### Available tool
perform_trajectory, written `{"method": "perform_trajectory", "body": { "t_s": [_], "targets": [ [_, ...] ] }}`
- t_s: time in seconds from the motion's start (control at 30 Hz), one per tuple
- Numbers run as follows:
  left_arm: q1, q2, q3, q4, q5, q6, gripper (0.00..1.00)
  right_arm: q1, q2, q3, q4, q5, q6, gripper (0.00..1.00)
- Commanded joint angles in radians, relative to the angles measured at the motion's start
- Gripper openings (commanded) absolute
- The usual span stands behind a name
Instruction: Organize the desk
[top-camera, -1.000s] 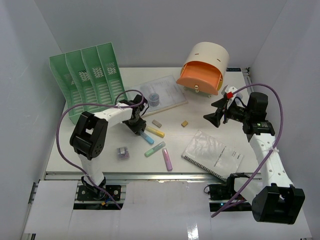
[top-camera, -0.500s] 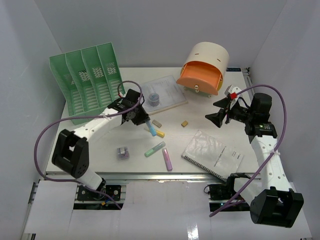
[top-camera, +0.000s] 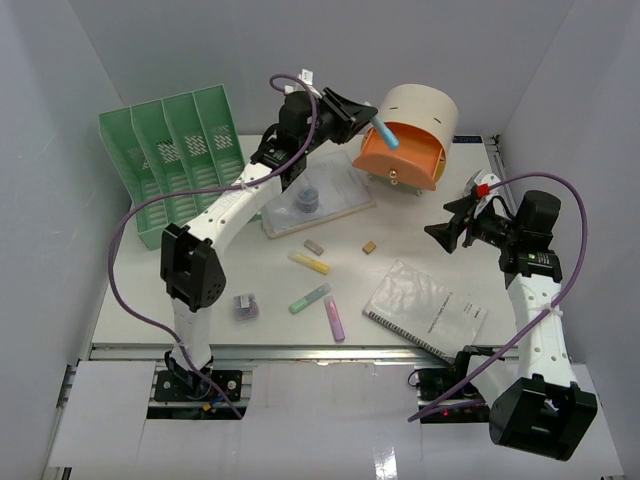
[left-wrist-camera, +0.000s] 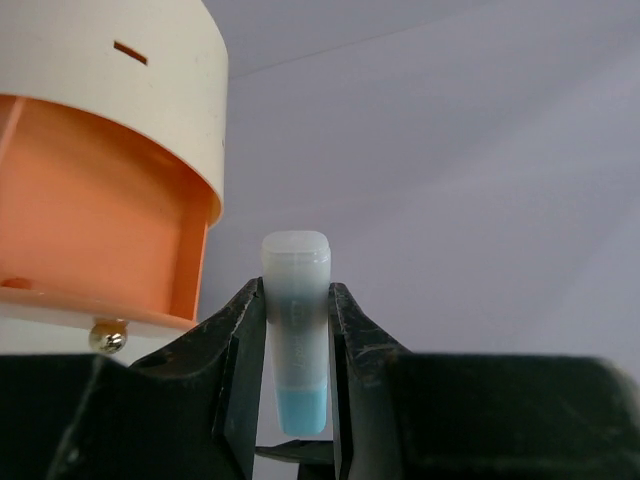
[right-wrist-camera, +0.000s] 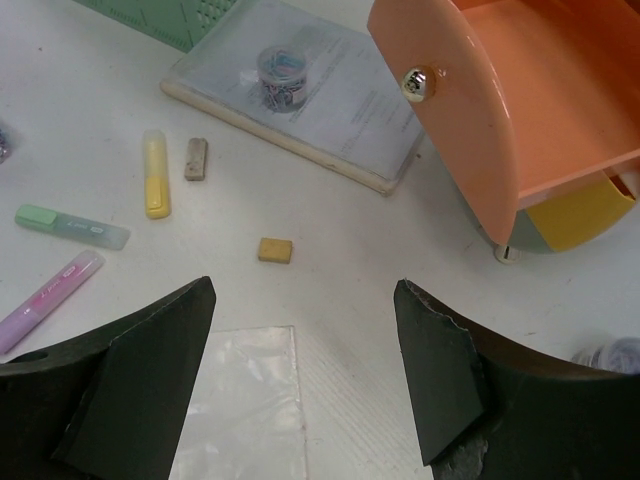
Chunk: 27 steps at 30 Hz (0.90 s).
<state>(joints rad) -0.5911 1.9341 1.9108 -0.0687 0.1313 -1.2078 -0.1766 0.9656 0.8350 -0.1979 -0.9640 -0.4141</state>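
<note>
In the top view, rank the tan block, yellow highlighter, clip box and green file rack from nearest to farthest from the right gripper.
From the right gripper:
1. tan block, just to its left.
2. yellow highlighter, farther left.
3. clip box, beside the left arm.
4. green file rack, far-left corner.

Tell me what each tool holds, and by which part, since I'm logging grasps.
The left tool pinches a blue highlighter near its frosted end, with the blue end poking out beyond the grip. The right tool is open, holding nothing.
</note>
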Motion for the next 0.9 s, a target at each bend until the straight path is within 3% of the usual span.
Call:
{"method": "perform_trajectory", "body": {
  "t_s": [0.0, 0.3, 0.5, 0.87],
  "targets": [
    [-0.027, 0.139, 0.198, -0.014, -0.039, -0.128, 0.00, -0.040, -0.026, -0.007, 0.051, -0.006, 0.024, 0.79],
    [-0.048, 0.321, 0.394, -0.037, -0.162, -0.212, 0.00, -0.061, -0.026, -0.008, 0.053, -0.026, 0.032, 0.79],
    [-0.055, 0.323, 0.382, -0.079, -0.208, -0.244, 0.04, -0.067, -0.025, -0.008, 0.051, -0.035, 0.032, 0.79],
    [-0.067, 0.358, 0.398, -0.129, -0.191, -0.257, 0.28, -0.081, -0.025, -0.008, 0.051, -0.039, 0.032, 0.79]
  ]
}}
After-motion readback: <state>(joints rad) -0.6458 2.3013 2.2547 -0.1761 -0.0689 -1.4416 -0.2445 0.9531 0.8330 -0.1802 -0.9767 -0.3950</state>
